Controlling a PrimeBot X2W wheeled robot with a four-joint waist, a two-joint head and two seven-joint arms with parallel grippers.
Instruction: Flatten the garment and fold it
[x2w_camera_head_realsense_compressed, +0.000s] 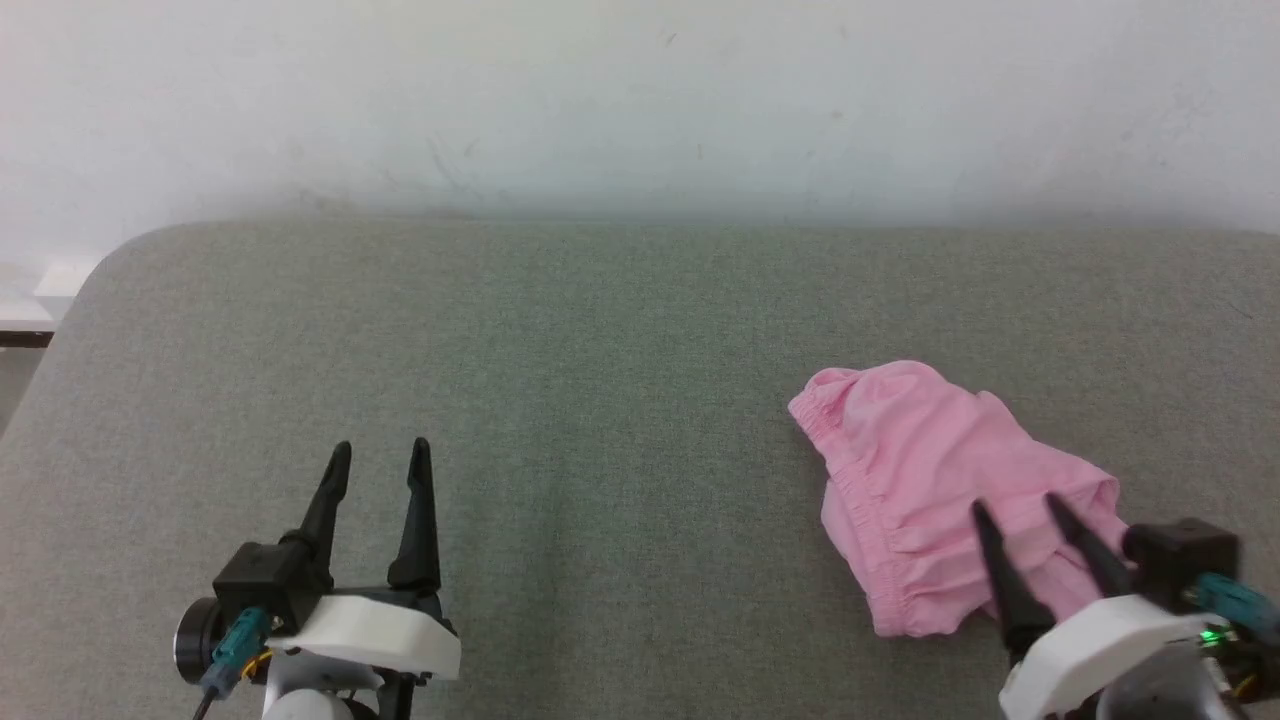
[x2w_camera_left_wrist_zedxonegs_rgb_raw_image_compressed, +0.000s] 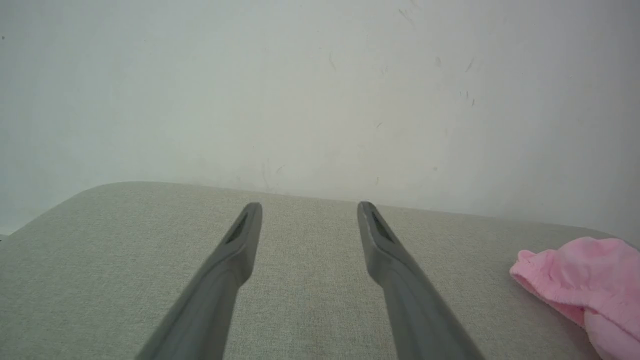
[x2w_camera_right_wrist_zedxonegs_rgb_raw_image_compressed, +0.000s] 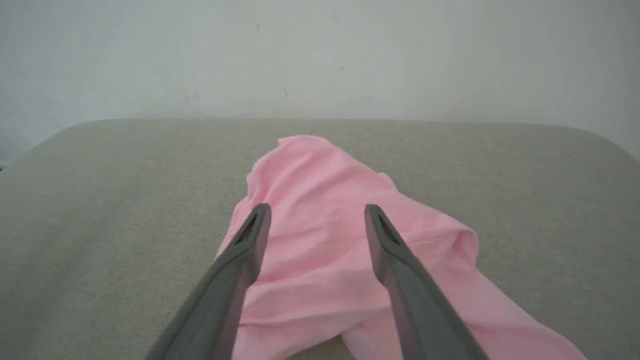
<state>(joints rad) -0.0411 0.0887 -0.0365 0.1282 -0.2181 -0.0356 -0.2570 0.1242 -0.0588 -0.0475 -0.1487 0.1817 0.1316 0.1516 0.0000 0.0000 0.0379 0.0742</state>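
Dark plastic, two pairs of fingers.

- **Left gripper** (x2w_camera_head_realsense_compressed: 381, 446): at the near edge, fingers apart with nothing between them. It is well apart from the pink piece, and I judge it parked until a second corner needs holding.
- **Right gripper** (x2w_camera_head_realsense_compressed: 1016, 507): at the near edge, fingers apart and gripping nothing, poised over the rumpled near end of the garment (x2w_camera_head_realsense_compressed: 915, 450).
- **Garment:** thin pink fabric bunched on the right of the grey woven surface (x2w_camera_head_realsense_compressed: 600, 380), with the gathered waistband to the left. It is not yet flat, so spreading seems the step in hand.
- **Wall** (x2w_camera_head_realsense_compressed: 640, 100): pale and scuffed, behind everything.

On the padded surface (x2w_camera_head_realsense_compressed: 600, 400) the garment (x2w_camera_head_realsense_compressed: 900, 470) lies at right beneath the right claw (x2w_camera_head_realsense_compressed: 1014, 502), the left claw (x2w_camera_head_realsense_compressed: 381, 445) well apart.
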